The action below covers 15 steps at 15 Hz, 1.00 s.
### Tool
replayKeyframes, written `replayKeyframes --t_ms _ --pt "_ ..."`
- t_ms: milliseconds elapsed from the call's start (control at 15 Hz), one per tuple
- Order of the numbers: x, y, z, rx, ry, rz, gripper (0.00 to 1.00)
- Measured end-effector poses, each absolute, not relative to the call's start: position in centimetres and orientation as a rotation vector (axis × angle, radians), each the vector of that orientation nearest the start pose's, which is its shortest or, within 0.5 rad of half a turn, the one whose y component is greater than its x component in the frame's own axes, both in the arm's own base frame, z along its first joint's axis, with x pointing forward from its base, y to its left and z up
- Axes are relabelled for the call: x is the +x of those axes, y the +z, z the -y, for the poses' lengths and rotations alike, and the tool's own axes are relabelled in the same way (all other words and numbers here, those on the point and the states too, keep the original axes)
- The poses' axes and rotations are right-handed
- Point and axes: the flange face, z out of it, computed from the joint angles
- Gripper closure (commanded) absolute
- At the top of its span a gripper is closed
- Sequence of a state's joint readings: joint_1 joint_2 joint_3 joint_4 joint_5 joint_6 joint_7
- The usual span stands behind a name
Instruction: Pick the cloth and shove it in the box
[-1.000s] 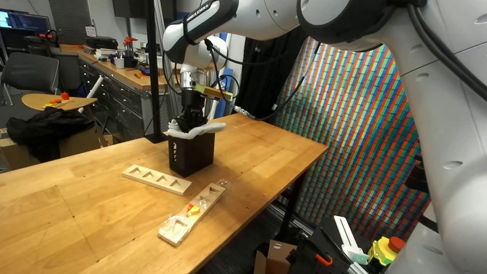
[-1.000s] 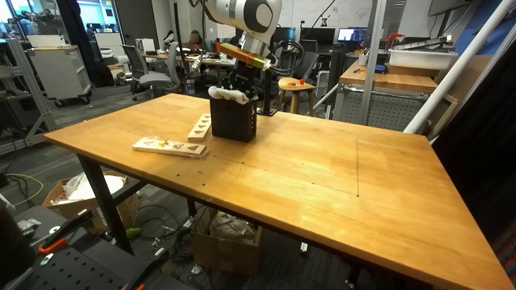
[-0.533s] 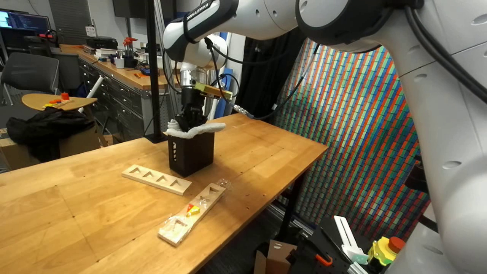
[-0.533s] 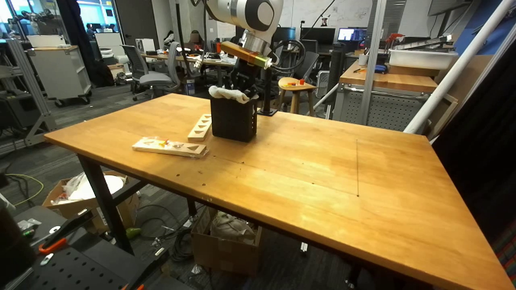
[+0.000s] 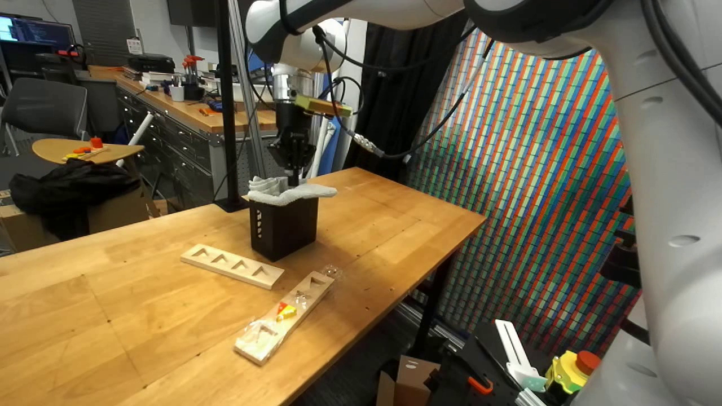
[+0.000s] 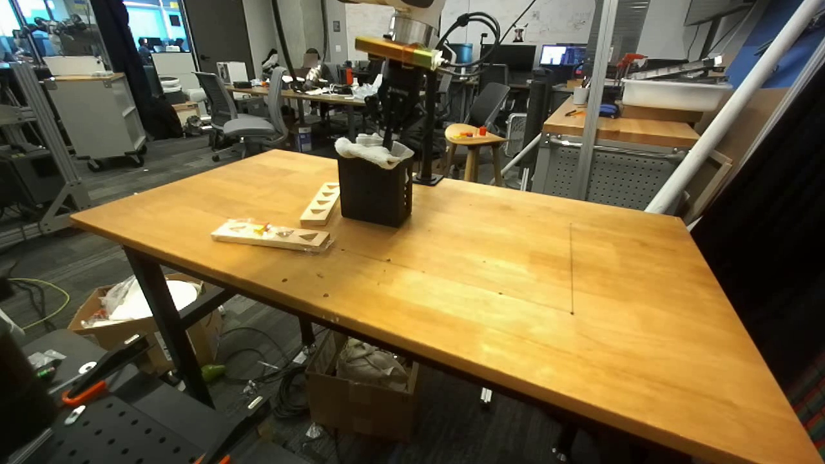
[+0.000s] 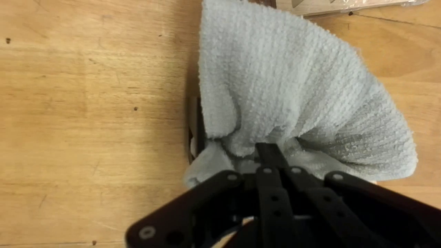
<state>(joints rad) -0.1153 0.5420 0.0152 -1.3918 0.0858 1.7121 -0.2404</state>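
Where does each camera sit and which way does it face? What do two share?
In an exterior view: close to the arm, much of which shows with the gripper, facing the black box.
In an exterior view: looking down across the table from off its near edge; arm's wrist end and gripper at top.
Wrist view: on the wrist, looking down on the cloth; gripper at the bottom.
Both exterior views share table, black box, cloth and gripper.
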Motion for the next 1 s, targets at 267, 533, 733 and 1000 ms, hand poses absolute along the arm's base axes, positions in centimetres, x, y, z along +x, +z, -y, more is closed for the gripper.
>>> replayKeyframes --t_ms 267,533,733,1000 --pt "67.0 39.7 6.9 -3.015 0.291 0.094 0.99" --pt "65.3 39.5 6.9 -3.020 0.311 0.002 0.99" --pt "64.0 38.9 6.7 -3.023 0.309 -0.071 0.99" --pt "62.2 38.6 6.2 -3.029 0.291 -0.158 0.99"
